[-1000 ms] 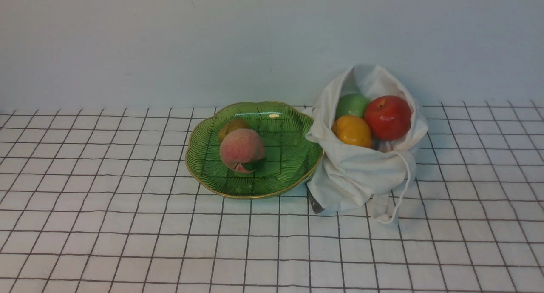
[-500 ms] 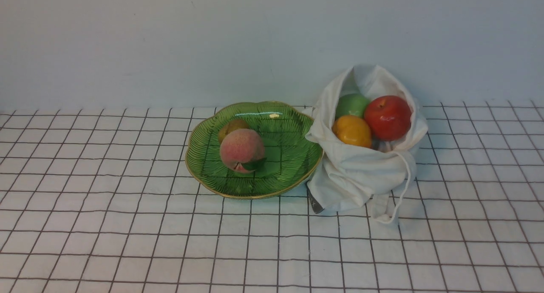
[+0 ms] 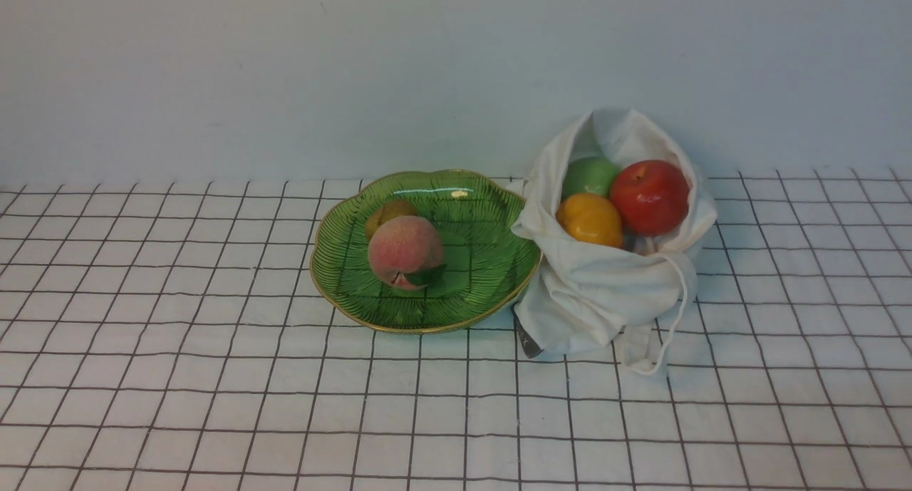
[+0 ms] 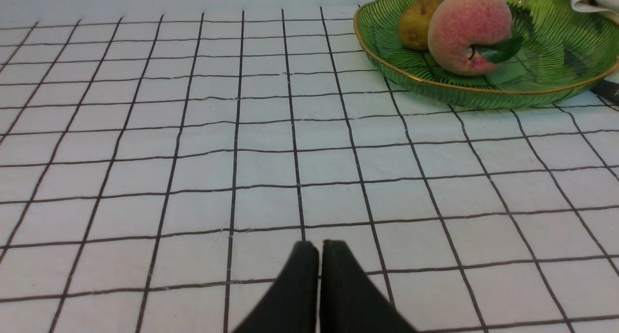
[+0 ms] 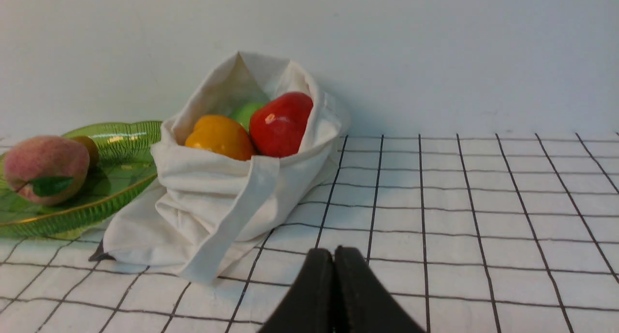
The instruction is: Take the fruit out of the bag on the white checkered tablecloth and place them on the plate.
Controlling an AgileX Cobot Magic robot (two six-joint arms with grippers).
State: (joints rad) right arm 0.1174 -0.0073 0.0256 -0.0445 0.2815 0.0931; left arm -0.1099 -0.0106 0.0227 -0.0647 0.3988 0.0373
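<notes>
Left gripper fingers pressed together, holding nothing, hovering over the white checkered tablecloth left of and nearer than the plate. Right gripper also closed and empty, near side of the bag. Green leaf-pattern plate at centre holds a peach with a small brownish-yellow fruit just behind it. White cloth bag touches the plate's right edge, mouth open, containing a red apple, yellow-orange fruit, green fruit. No readable writing.
</notes>
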